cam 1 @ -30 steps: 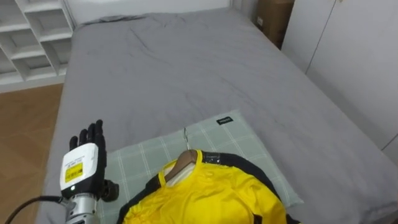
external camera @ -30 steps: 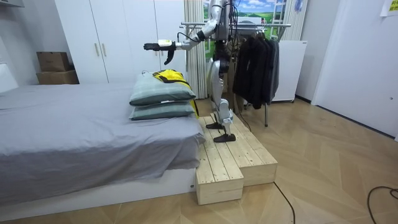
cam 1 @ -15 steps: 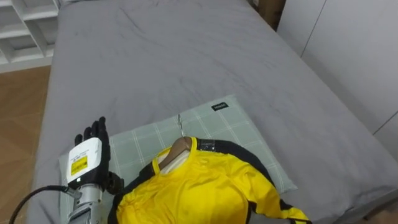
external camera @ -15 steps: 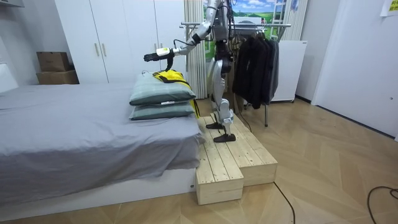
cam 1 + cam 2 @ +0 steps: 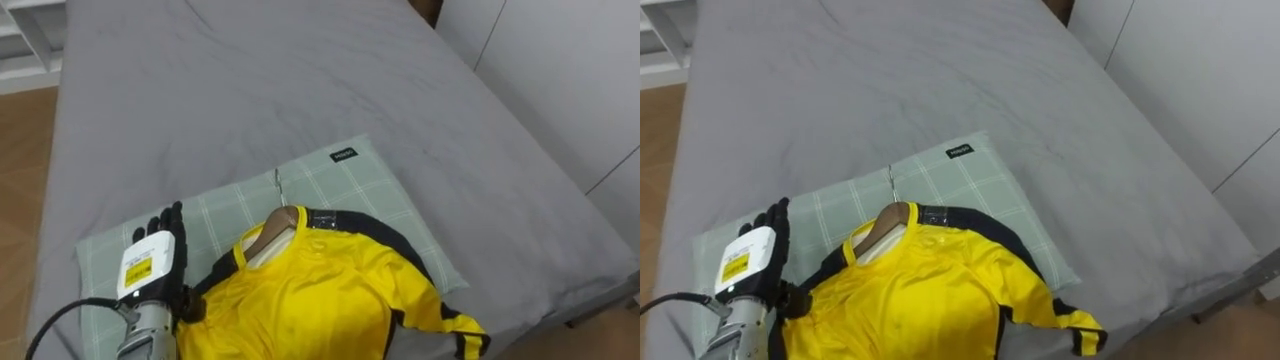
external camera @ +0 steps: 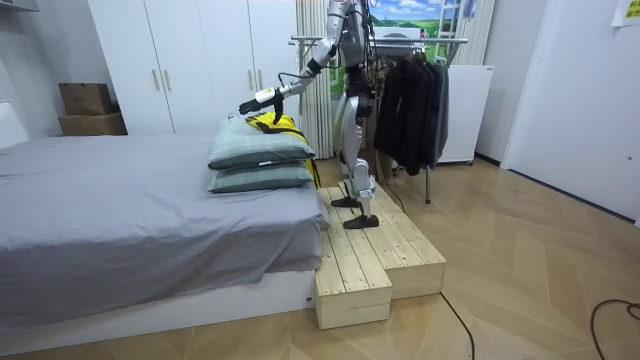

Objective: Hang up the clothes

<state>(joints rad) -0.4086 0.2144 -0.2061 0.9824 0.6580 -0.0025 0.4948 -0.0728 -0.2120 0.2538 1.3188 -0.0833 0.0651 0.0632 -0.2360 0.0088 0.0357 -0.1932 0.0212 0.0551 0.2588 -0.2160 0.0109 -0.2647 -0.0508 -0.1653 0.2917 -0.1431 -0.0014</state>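
One yellow shirt (image 5: 320,300) with black trim lies flat on a green checked pillow (image 5: 350,185) at the near edge of a grey bed (image 5: 250,90). A wooden hanger (image 5: 272,232) sits inside the collar. Its metal hook (image 5: 279,186) points away from the robot, out over the bare part of the pillow. The shirt's long axis runs from the collar, farther from the robot, to the body of the garment at the bottom of the eye views. One black-cuffed sleeve (image 5: 452,322) trails off toward the robot's right, past the pillow's edge.

The left hand (image 5: 155,262) is over the pillow, just beside the shirt's left shoulder. Its back faces up, its fingers are straight and point the same way as the hook, and it holds nothing. Nothing lies between the hand and the hanger except the black-edged shoulder of the shirt.

In the room view the checked pillow lies on a second pillow (image 6: 265,178). The robot stands on a wooden platform (image 6: 375,255) beside the bed, its arm reaching out over the pillows. Directly behind it is a clothes rack (image 6: 430,42) with dark garments (image 6: 410,100) hanging on it. White wardrobes (image 6: 180,60) line the far wall.
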